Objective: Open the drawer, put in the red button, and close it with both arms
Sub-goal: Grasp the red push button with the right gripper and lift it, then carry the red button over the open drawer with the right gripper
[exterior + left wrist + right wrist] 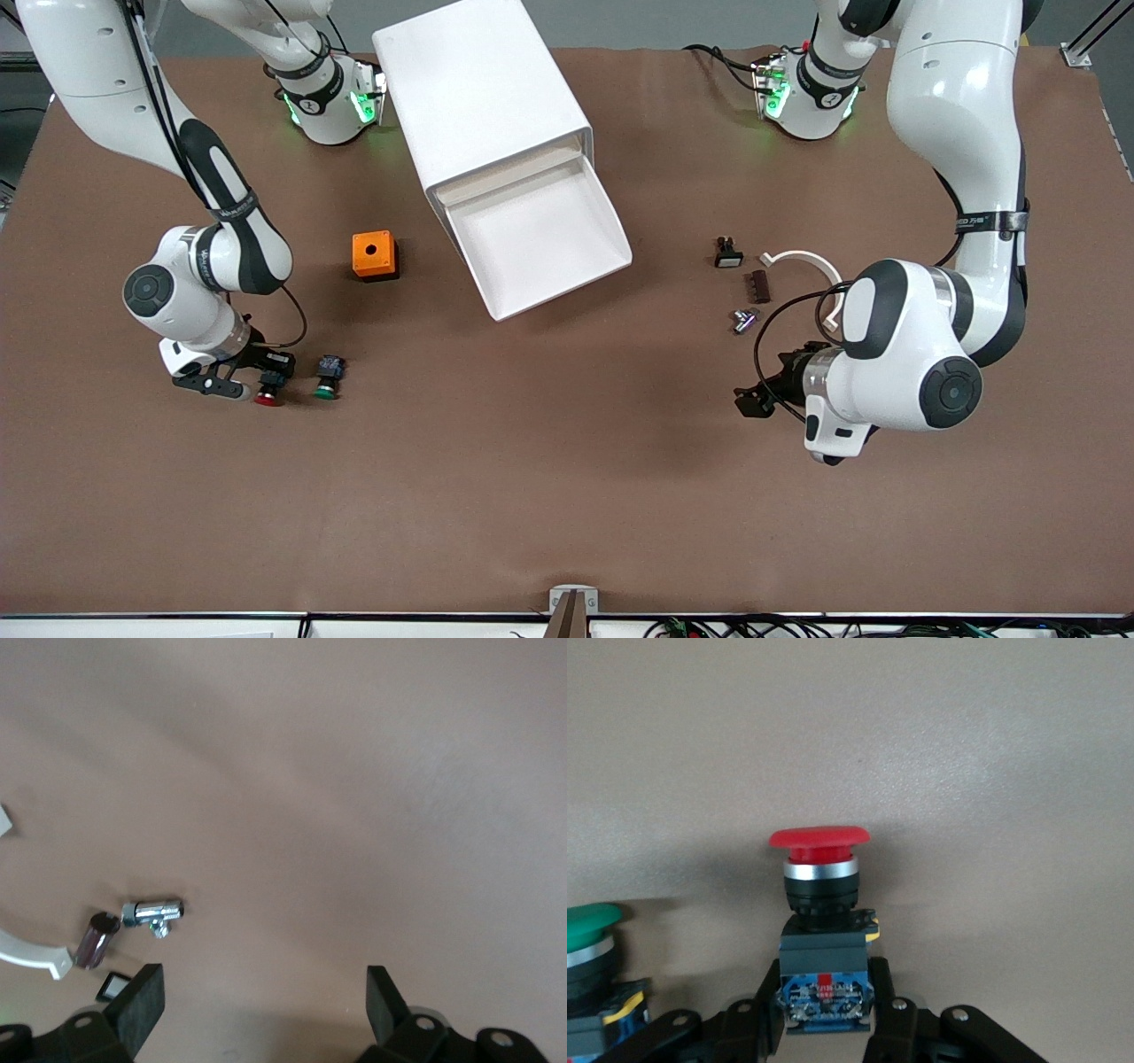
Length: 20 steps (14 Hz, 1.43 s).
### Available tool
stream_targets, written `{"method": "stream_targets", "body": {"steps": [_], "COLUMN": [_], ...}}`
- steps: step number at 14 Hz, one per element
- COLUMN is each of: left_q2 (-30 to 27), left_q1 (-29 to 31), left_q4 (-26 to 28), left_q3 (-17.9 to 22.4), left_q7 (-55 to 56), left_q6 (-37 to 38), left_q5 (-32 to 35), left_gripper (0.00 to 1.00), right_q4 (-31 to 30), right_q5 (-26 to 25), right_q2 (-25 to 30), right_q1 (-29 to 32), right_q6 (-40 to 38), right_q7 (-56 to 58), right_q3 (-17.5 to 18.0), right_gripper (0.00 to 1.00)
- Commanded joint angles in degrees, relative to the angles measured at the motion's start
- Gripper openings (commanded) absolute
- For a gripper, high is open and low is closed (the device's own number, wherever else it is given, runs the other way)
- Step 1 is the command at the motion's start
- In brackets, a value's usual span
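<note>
The red button (267, 392) lies on the brown table beside the green-capped button (327, 379), toward the right arm's end. My right gripper (268, 377) is down at the table and shut on the red button's black-and-blue body. In the right wrist view the fingers (879, 979) press both sides of the body, with the red cap (819, 841) pointing away from the wrist. The white cabinet (483, 89) has its drawer (567, 270) pulled open and empty. My left gripper (751, 400) is open and empty over bare table (266, 992).
An orange box with a hole (373, 254) stands between the buttons and the drawer. Near the left arm lie a small black switch (727, 253), a dark brown piece (760, 285), a chrome fitting (743, 319) and a white curved piece (811, 261).
</note>
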<state>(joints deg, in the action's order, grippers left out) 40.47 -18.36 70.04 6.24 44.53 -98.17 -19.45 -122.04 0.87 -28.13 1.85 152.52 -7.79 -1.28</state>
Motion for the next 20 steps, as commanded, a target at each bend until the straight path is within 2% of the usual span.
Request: {"method": "stream_targets", "body": {"steps": [1,5,9,12,16,20], "left_q2": [-1.4,-3.1,-3.1,-3.1,-3.0,-3.1], "left_q1": [-0.5,0.0,-0.6,-2.0,-3.1,-4.0], "left_q4": [1.0,1.1,1.1,1.1,1.4,1.4], "left_q3": [0.3,0.1,-0.1,-0.4,-0.5,-0.5], "left_q7": [-2.5,-3.9,-4.0,-4.1,-4.0,-4.0], "left_q6": [-1.9,-1.9,-2.1,-3.3,-5.4,-6.2], "left_q5": [2.8,2.9,2.8,2.9,2.9,2.8], "left_gripper": [1.0,1.0,1.0,1.0,1.0,1.0], "right_q4": [1.5,7.6,9.3,11.6,14.1,14.0], "right_q5": [-0.2,0.3,1.2,5.9,5.9,5.9], "right_q2": [3.7,11.2,20.5,23.6,23.6,23.2], "right_q1": [-0.8,-2.4,-9.9,-15.3,-25.1,-31.6], "right_q6": [-6.5,-26.3,-37.4,-41.7,-42.9,-40.6], "right_q7": [-1.2,-3.5,-16.3,-24.1,-40.3,-50.5], "right_q3": [0.3,0.5,0.6,0.6,0.5,0.5], "right_gripper": [0.0,0.0,0.0,0.0,0.0,0.0]}}
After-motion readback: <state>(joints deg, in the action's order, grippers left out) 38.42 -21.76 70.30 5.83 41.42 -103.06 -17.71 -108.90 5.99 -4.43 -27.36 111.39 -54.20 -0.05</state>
